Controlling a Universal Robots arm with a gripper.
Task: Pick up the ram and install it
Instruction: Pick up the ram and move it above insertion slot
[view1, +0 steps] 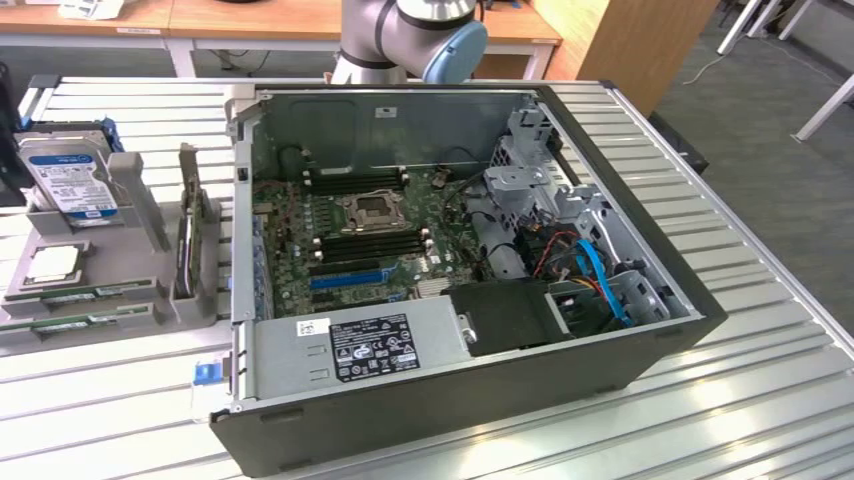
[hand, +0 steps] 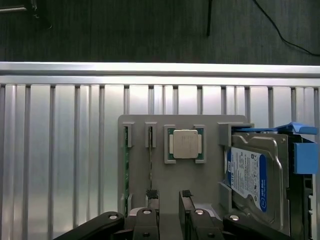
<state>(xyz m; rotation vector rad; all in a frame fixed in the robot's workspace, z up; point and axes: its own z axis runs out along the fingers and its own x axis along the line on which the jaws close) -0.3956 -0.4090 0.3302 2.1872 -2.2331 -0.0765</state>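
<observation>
Two ram sticks stand on edge in slots of a grey holder (view1: 134, 250) at the exterior view's left: one ram stick (view1: 96, 292) and a second ram stick (view1: 74, 323) beside it. In the wrist view they appear edge-on as a green ram stick (hand: 126, 167) and a thin ram stick (hand: 150, 162). My gripper (hand: 169, 196) hangs above the holder (hand: 210, 165), open, with nothing between its fingers. One finger (hand: 152, 196) lines up over the end of the thin stick. The open computer case (view1: 641, 350) shows its motherboard (view1: 287, 250) with dark memory slots (view1: 374, 243).
The holder also carries a CPU chip (hand: 185, 143) and a silver hard drive (hand: 250, 180) with a blue-and-white label, in a blue bracket (hand: 305, 157). A flat card (view1: 187, 240) stands upright in the holder. Everything rests on a slatted metal table (view1: 747, 400).
</observation>
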